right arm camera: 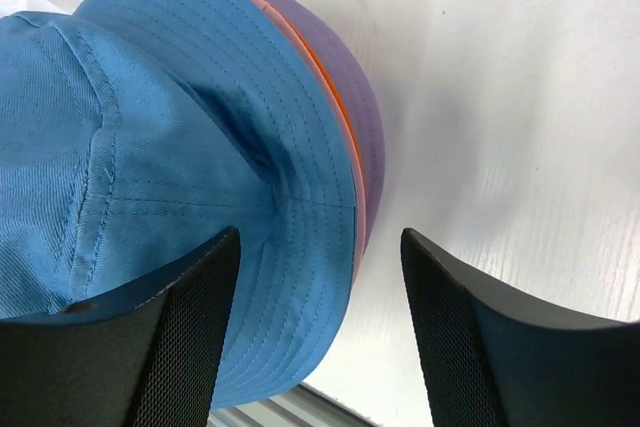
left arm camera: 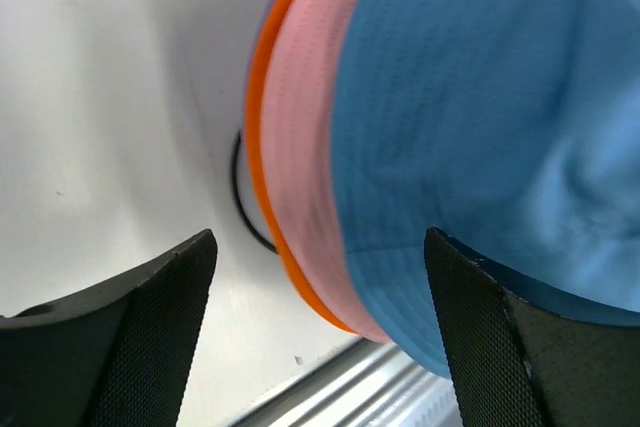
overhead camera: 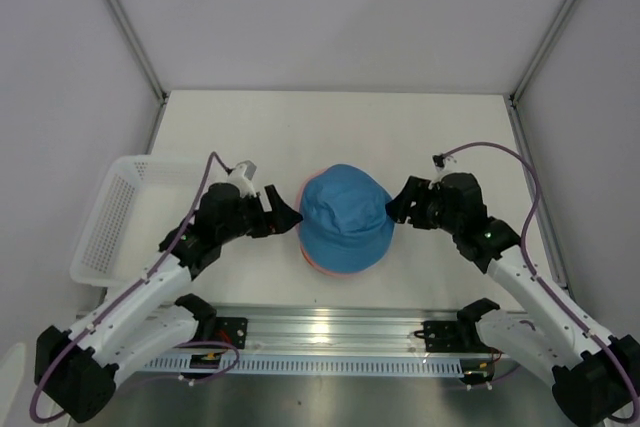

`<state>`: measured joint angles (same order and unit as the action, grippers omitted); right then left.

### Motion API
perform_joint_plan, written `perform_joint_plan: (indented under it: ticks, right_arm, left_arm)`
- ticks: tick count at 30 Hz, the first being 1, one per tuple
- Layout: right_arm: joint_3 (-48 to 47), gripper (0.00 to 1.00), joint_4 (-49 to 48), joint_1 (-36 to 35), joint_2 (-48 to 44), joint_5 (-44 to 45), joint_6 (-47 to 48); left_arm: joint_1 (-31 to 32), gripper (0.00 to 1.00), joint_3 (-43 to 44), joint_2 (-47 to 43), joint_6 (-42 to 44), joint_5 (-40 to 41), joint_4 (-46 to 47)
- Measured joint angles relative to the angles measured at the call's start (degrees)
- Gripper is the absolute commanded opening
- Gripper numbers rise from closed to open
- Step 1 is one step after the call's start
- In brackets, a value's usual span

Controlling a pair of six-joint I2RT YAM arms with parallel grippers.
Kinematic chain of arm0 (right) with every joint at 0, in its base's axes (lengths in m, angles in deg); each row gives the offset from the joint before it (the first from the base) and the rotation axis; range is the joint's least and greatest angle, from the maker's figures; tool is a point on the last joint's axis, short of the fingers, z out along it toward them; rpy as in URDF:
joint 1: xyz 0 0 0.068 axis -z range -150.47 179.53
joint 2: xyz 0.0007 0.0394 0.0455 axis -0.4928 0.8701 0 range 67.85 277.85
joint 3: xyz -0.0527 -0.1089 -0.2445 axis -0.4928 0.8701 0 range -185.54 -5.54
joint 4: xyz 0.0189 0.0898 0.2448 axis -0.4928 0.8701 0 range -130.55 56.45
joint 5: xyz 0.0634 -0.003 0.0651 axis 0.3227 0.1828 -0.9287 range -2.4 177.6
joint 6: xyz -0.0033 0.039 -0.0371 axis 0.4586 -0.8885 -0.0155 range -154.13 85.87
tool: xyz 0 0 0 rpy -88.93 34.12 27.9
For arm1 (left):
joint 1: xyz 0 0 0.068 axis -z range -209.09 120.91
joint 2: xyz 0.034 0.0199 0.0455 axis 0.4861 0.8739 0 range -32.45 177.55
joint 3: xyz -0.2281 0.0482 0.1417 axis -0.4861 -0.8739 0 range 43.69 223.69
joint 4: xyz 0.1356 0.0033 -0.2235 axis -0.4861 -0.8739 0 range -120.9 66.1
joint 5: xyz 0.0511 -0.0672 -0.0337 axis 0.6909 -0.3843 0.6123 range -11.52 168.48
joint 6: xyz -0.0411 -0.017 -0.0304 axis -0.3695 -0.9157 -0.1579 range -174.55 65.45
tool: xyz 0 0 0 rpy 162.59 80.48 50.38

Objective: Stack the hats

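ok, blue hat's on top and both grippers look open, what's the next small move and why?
Probably back the left gripper and right gripper straight out. Both are open astride the brims, gripping nothing, and the blue hat sits on pink, orange and purple, so stacking looks done; a level retreat should avoid dragging a brim.
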<state>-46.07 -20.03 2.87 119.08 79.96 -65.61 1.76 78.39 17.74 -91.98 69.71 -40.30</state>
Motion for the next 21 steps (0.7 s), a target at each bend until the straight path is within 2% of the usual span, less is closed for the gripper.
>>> perform_joint_plan:
  ticks: [3,6,9,13,14,17,21]
  right_arm:
    - [0.0,0.67,1.1,0.0,-0.7,1.6,-1.7]
    - [0.8,0.65,1.5,0.0,-2.4,5.4,-6.5]
    - [4.8,0.64,-0.4,0.0,-7.7,8.7,-13.0]
    - [10.2,0.63,-3.8,0.1,-14.0,11.8,-20.0]
    - [10.4,0.63,-4.3,0.2,-14.3,12.1,-20.7]
    - [10.0,0.62,-6.7,0.3,-12.8,12.3,-21.6]
    - [9.6,0.61,-9.7,0.6,-8.4,11.4,-22.1]
  left_arm:
    - [0.0,0.82,-2.1,-6.9,-7.1,-1.0,-0.2]
    - [0.0,0.73,-9.1,-17.8,-18.3,-1.0,2.2]
    - [0.2,0.71,-15.1,-25.5,-26.7,-0.1,3.0]
    - [0.5,0.68,-17.7,-25.7,-32.8,1.1,4.5]
    - [0.7,0.65,-18.4,-25.2,-34.1,1.2,6.5]
    - [2.6,0.60,-21.7,-21.9,-38.1,1.4,14.1]
    - [8.8,0.51,-25.1,-15.7,-42.1,2.9,21.9]
